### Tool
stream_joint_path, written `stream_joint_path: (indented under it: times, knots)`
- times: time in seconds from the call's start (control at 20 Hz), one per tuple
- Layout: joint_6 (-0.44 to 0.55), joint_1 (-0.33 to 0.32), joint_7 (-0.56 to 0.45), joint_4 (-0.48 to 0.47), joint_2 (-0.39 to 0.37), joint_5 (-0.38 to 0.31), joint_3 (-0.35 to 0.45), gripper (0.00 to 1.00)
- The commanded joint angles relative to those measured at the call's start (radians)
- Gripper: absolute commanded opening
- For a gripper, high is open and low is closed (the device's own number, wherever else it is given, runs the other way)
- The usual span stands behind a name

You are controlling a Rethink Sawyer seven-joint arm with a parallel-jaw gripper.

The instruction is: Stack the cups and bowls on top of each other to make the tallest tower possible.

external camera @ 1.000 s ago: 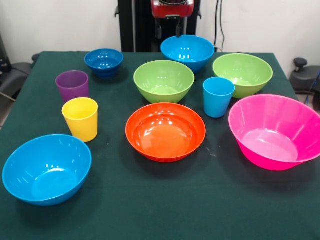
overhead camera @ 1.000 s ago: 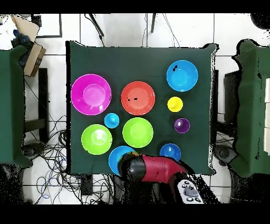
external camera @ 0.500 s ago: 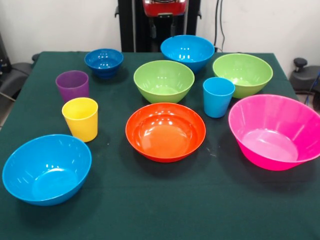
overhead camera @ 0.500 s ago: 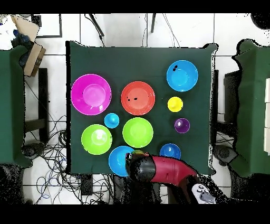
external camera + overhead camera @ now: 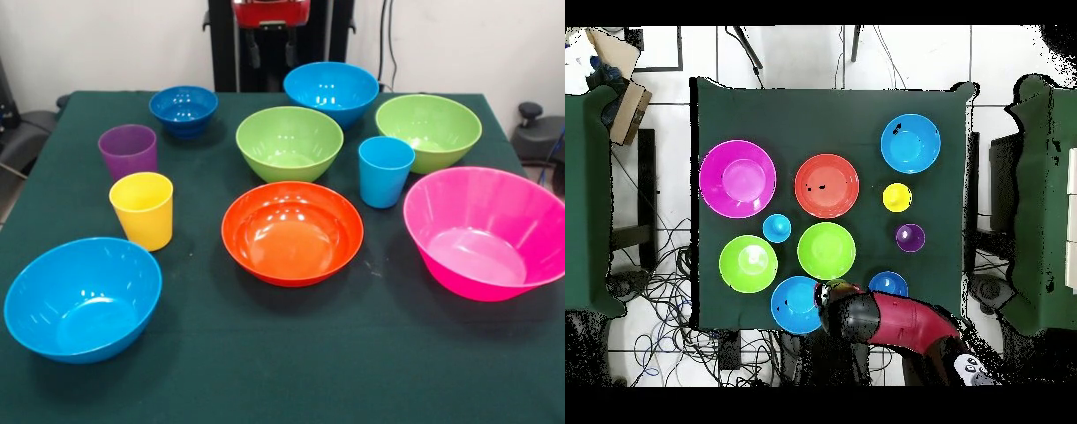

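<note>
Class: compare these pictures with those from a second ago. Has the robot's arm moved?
Yes. In the overhead view, the red arm has swung rightward along the table's bottom edge, uncovering more of the light blue bowl and now overlapping the small dark blue bowl.

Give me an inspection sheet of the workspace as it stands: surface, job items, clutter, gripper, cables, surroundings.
Surface: table under a dark green cloth, flat.
Bowls: pink bowl, orange bowl, two green bowls, two light blue bowls and small dark blue bowl; all upright, separate, none stacked.
Cups: yellow cup, purple cup, light blue cup; upright, standing alone.
Clutter: nothing seen on the cloth.
Gripper: the red arm hangs over the table's robot-side edge; fingers not readable.
Cables: loose tangle on the floor beside the table.
Surroundings: cardboard box and green-covered tables either side in the overhead view.
</note>
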Motion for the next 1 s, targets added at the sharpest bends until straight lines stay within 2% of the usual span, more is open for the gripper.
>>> stream_joint_path:
  times: [0.05, 0.35, 0.55, 0.75, 1.0]
  knots:
    - [0.106, -0.025, -0.024, -0.011, 0.012, -0.028, 0.123, 1.00]
    - [0.141, -0.047, -0.029, -0.019, 0.002, -0.024, 0.141, 1.00]
    - [0.159, -0.085, -0.047, -0.017, -0.005, -0.031, 0.155, 1.00]
    - [0.167, -0.115, -0.066, -0.036, 0.015, -0.051, 0.167, 1.00]
    - [0.228, -0.155, -0.104, -0.077, 0.022, -0.060, 0.192, 1.00]
